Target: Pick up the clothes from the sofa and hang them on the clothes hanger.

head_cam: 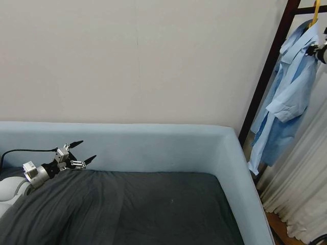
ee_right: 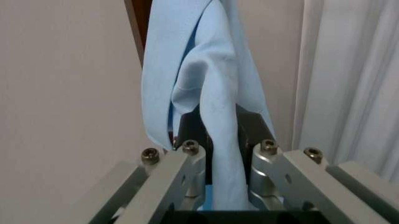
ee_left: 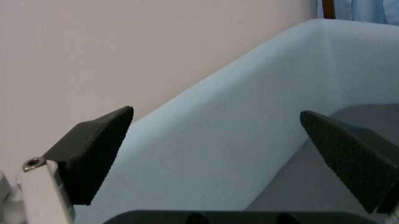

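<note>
Head view: one blue shirt [head_cam: 288, 92] hangs pinched by right gripper [head_cam: 313, 50]; left gripper [head_cam: 88, 149], fingers spread, over one sofa [head_cam: 153, 148].

The light-blue shirt [head_cam: 287, 97] hangs limp and creased from a yellow hanger [head_cam: 316, 11] on the dark wooden rack [head_cam: 265, 76], beyond the right end of the sofa [head_cam: 153, 148].

The shirt [head_cam: 286, 102] is thin pale-blue cloth, soft and creased. The sofa [head_cam: 153, 145] has smooth, matt, pale-blue upholstery on its back and arm. Its seat cushion [head_cam: 168, 209] is dark grey cloth, lightly wrinkled. The rack [head_cam: 265, 76] on the right is dark wood with a slight sheen. The left gripper [ee_left: 216, 112] has matt black pads [ee_left: 93, 149] with a fine ribbed texture. The right gripper [ee_right: 215, 128] has bare satin metal links and shinier bolts [ee_right: 189, 148]. The curtain [head_cam: 301, 189] is white pleated cloth.
</note>
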{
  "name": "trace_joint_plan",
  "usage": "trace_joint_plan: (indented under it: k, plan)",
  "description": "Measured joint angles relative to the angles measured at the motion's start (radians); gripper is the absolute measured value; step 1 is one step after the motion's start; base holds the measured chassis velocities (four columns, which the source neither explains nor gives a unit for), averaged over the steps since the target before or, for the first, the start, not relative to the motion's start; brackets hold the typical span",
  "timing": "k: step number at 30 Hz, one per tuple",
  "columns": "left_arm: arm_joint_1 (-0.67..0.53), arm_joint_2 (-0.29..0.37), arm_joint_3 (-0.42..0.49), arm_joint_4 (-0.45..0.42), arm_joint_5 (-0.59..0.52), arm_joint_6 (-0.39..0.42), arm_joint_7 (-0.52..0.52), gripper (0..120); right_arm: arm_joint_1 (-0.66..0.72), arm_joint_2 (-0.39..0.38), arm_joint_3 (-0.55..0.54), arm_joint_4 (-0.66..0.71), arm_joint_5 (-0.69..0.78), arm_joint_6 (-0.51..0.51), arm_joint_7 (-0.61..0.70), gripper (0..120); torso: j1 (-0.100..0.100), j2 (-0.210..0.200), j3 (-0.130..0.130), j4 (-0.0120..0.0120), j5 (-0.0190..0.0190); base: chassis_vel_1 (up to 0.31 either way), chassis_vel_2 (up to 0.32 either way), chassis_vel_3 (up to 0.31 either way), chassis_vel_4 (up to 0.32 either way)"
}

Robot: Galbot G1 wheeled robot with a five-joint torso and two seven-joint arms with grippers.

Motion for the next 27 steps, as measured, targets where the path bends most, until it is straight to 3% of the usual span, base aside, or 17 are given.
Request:
trace_joint_plan:
  k: [9, 13, 17, 22, 25, 27]
  plan:
    - [0.006, -0.001, -0.001, -0.01, 0.001, 0.0, 0.0, 100, -0.014, -0.011, 0.003, 0.015, 0.019, -0.001, 0.003, 7, 0.0, 0.0, 0.0, 0.0, 0.0, 0.0, 0.0, 0.0, 0.0]
    - [0.012, 0.003, -0.007, -0.017, 0.001, -0.001, 0.0, 100, -0.013, -0.019, 0.003, 0.028, 0.035, -0.005, 0.001, 14, 0.0, 0.0, 0.0, -0.0001, 0.0002, 0.0, 0.0, 0.0, 0.0]
    - [0.016, 0.007, -0.011, -0.022, -0.001, -0.002, 0.0, 100, -0.027, -0.043, 0.013, 0.095, 0.062, -0.029, 0.003, 34, 0.0, 0.0, 0.0, 0.0001, -0.0001, 0.0, 0.0, 0.0, 0.0]
    - [0.019, 0.006, -0.012, -0.028, -0.001, -0.002, 0.0, 100, -0.083, -0.083, 0.057, 0.193, 0.076, -0.068, 0.022, 47, 0.0, 0.0, 0.0, 0.0003, 0.0001, 0.0, 0.0, 0.0, 0.0]
    - [0.019, 0.003, -0.012, -0.032, -0.002, -0.003, -0.001, 100, -0.184, -0.161, 0.141, 0.344, 0.084, -0.094, 0.025, 64, 0.0, 0.0, 0.0, 0.0002, 0.0001, 0.0, 0.0, 0.0, 0.0]
    - [0.018, 0.001, -0.012, -0.032, -0.005, -0.003, -0.001, 100, -0.231, -0.196, 0.183, 0.398, 0.087, -0.098, 0.021, 67, 0.0, 0.0, 0.0, 0.0001, 0.0001, 0.0, 0.0, 0.0, 0.0]
